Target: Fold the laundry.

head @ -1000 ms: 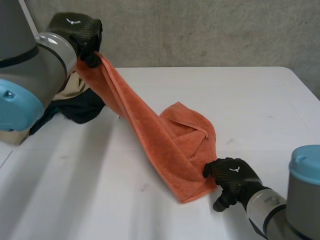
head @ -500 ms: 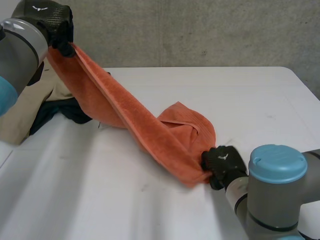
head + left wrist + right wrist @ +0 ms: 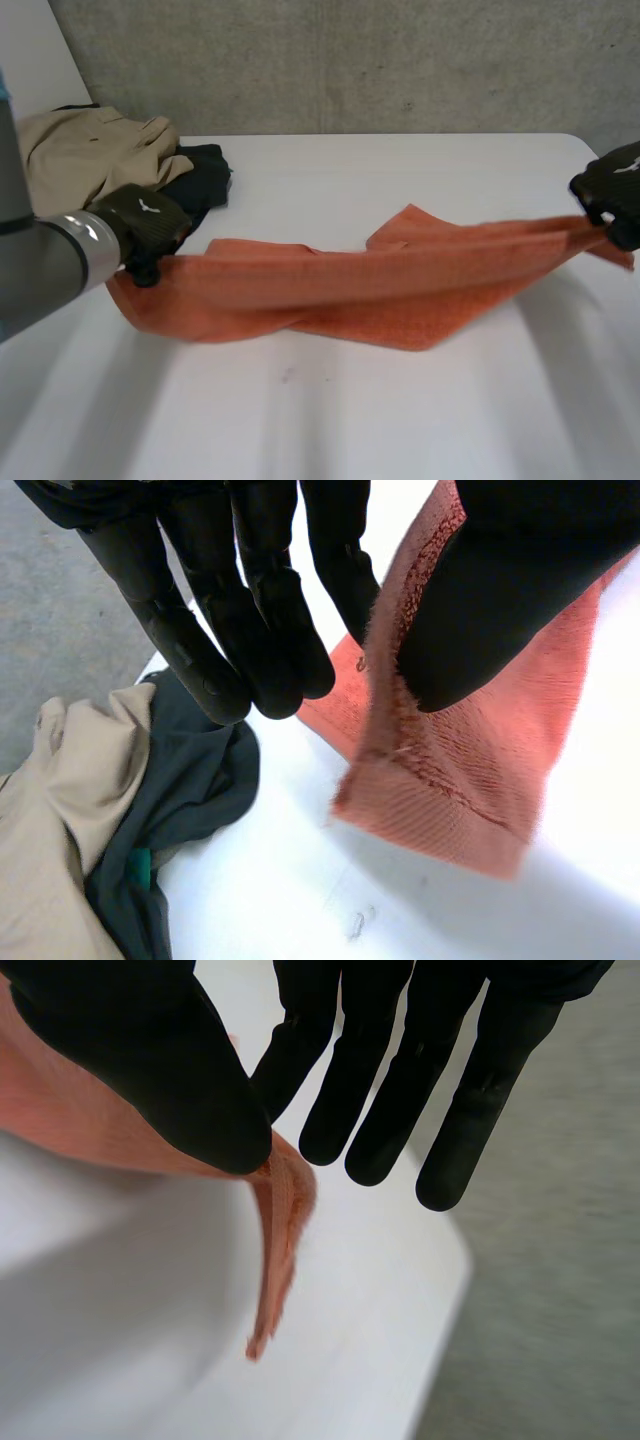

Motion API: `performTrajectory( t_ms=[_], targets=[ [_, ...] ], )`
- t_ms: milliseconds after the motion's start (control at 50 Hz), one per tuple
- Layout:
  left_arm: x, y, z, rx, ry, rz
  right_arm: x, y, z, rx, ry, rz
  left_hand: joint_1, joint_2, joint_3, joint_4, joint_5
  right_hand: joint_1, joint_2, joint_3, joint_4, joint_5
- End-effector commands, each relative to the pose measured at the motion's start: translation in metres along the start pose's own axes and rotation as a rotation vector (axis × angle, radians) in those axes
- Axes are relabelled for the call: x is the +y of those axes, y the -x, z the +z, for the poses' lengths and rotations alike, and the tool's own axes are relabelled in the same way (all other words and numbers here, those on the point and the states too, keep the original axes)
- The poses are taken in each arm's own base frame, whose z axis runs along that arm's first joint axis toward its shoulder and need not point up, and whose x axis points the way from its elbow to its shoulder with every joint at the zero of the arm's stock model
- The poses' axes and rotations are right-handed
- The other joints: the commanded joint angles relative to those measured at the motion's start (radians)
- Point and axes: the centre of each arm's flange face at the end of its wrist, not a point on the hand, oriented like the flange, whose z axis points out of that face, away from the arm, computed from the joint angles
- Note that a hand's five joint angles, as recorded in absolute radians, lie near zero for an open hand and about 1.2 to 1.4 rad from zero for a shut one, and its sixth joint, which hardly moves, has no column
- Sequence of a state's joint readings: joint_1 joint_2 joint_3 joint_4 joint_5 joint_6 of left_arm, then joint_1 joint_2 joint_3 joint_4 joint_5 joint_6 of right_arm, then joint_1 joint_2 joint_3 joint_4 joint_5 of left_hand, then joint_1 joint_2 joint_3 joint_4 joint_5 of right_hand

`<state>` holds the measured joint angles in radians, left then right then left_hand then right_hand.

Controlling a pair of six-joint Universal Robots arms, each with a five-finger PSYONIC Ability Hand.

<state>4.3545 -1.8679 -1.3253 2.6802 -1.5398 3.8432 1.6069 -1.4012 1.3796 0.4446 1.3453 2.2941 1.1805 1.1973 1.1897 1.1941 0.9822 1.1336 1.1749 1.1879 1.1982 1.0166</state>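
Now | orange towel (image 3: 350,290) stretched between both hands, twisted middle sagging onto the worktop (image 3: 400,420) | left hand (image 3: 140,228) and right hand (image 3: 612,190) each pinch an end, thumb against fingers (image 3: 270,630) | likely risk — a shallow pinch slips under tension, towel drops bunched

left robot hand (image 3: 250,600) pinching orange towel (image 3: 470,770) edge | beige garment (image 3: 50,820), dark garment (image 3: 190,780) nearby

Orange towel (image 3: 330,290) ribbed terry, matt; table (image 3: 400,420) smooth white (faint scuffs); wall (image 3: 400,60) rough concrete.
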Motion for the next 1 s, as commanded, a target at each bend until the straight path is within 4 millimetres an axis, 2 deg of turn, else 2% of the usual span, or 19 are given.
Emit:
performTrajectory(
  t_ms=[20,40,100,160,180,200,260,320,340,380,480,560,700,720,780,800,880,960,1000],
  targets=[
    [-0.011,0.005,0.045,-0.082,-0.084,0.005,0.008,0.012,0.051,-0.131,0.019,-0.010,0.216,0.199,0.207,0.202,0.240,0.263,0.221,0.208,0.198,0.205],
    [-0.022,0.014,0.057,-0.136,-0.134,-0.006,0.007,0.009,0.064,-0.114,0.014,-0.010,0.216,0.199,0.207,0.202,0.240,0.263,0.221,0.208,0.198,0.205],
    [-0.042,0.031,0.071,-0.228,-0.223,-0.044,-0.002,-0.003,0.084,-0.038,-0.033,-0.010,0.216,0.199,0.207,0.202,0.240,0.263,0.221,0.208,0.198,0.205],
    [-0.081,0.060,0.075,-0.353,-0.417,-0.128,-0.028,-0.032,0.108,0.130,-0.177,0.013,0.216,0.199,0.207,0.202,0.240,0.263,0.221,0.208,0.198,0.205],
    [-0.093,0.069,0.072,-0.389,-0.475,-0.154,-0.044,-0.052,0.116,0.239,-0.280,0.040,0.216,0.199,0.207,0.202,0.240,0.263,0.221,0.208,0.198,0.205],
    [-0.117,0.087,0.061,-0.452,-0.601,-0.207,-0.053,-0.063,0.118,0.292,-0.335,0.060,0.216,0.199,0.207,0.202,0.240,0.263,0.221,0.208,0.198,0.205],
    [-0.152,0.113,0.036,-0.533,-0.825,-0.300,-0.081,-0.103,0.113,0.466,-0.554,0.180,0.216,0.199,0.207,0.202,0.240,0.263,0.221,0.208,0.198,0.205],
    [-0.168,0.123,0.018,-0.562,-0.944,-0.352,-0.093,-0.123,0.106,0.527,-0.705,0.282,0.216,0.199,0.207,0.202,0.240,0.263,0.221,0.208,0.198,0.205],
    [-0.174,0.126,0.010,-0.574,-1.000,-0.378,-0.101,-0.135,0.097,0.550,-0.801,0.336,0.216,0.199,0.207,0.202,0.240,0.263,0.221,0.208,0.198,0.205],
    [-0.176,0.128,0.006,-0.586,-1.025,-0.393,-0.105,-0.144,0.090,0.556,-0.878,0.376,0.216,0.199,0.207,0.202,0.240,0.263,0.221,0.208,0.198,0.205],
    [-0.160,0.125,0.019,-0.613,-0.963,-0.396,-0.097,-0.142,0.081,0.487,-0.909,0.400,0.216,0.199,0.207,0.202,0.240,0.263,0.221,0.208,0.198,0.205],
    [-0.138,0.116,0.035,-0.582,-0.878,-0.399,-0.084,-0.128,0.084,0.399,-0.856,0.381,0.216,0.199,0.207,0.202,0.240,0.263,0.221,0.208,0.198,0.205],
    [-0.087,0.071,0.068,-0.416,-0.689,-0.384,-0.030,-0.072,0.100,0.183,-0.596,0.409,0.216,0.199,0.207,0.202,0.240,0.263,0.221,0.208,0.198,0.205],
    [-0.072,0.058,0.076,-0.378,-0.634,-0.381,-0.012,-0.056,0.104,0.133,-0.520,0.409,0.216,0.199,0.207,0.202,0.240,0.263,0.221,0.208,0.198,0.205],
    [-0.049,0.037,0.085,-0.316,-0.553,-0.376,0.014,-0.034,0.110,0.068,-0.421,0.410,0.216,0.199,0.207,0.202,0.240,0.263,0.221,0.208,0.198,0.205],
    [-0.035,0.024,0.090,-0.283,-0.502,-0.368,0.031,-0.018,0.114,0.023,-0.358,0.409,0.216,0.199,0.207,0.202,0.240,0.263,0.221,0.208,0.198,0.205],
    [-0.006,0.001,0.100,-0.224,-0.404,-0.333,0.068,0.013,0.120,-0.063,-0.227,0.389,0.216,0.199,0.207,0.202,0.240,0.263,0.221,0.208,0.198,0.205],
    [0.010,-0.012,0.109,-0.196,-0.348,-0.285,0.092,0.033,0.130,-0.111,-0.148,0.364,0.216,0.199,0.207,0.202,0.240,0.263,0.221,0.208,0.198,0.205],
    [0.014,-0.014,0.113,-0.190,-0.333,-0.264,0.098,0.036,0.134,-0.115,-0.137,0.365,0.216,0.199,0.207,0.202,0.240,0.263,0.221,0.208,0.198,0.205]
  ],
)
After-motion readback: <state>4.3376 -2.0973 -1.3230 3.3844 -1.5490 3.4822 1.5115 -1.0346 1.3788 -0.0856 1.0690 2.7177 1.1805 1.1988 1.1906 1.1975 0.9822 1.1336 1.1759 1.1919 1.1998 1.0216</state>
